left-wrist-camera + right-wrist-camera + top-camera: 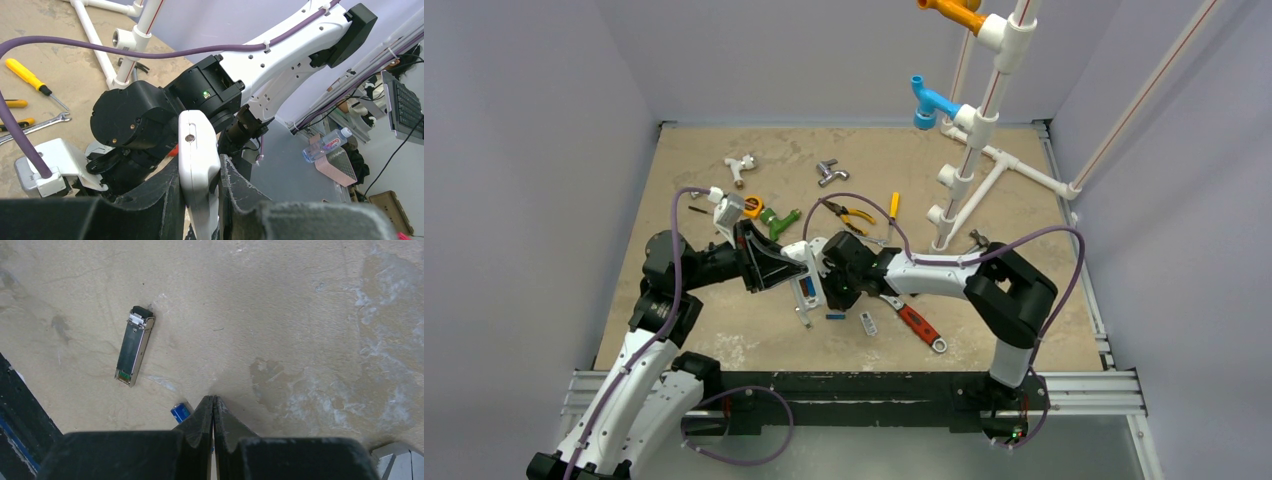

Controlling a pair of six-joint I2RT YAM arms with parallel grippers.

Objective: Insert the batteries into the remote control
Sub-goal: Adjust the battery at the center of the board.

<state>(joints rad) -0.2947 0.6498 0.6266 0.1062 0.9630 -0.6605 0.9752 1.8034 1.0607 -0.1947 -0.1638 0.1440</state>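
Observation:
The white remote control (196,145) stands edge-on between the fingers of my left gripper (199,162), which is shut on it. In the top view the remote control (801,290) is held above the table, its open back facing the right arm, with something blue in the recess. My right gripper (213,400) points down at the table right beside the remote, shut with nothing in it. One blue battery (180,411) lies on the table, partly hidden behind the right gripper's left finger; the top view shows this battery (835,316) just below the remote.
A small silvery metal piece (134,346) lies on the table near the battery. A red-handled wrench (919,325) lies to the right. Pliers (852,214), a yellow screwdriver (893,206), pipe fittings and a white pipe frame (974,170) fill the back half.

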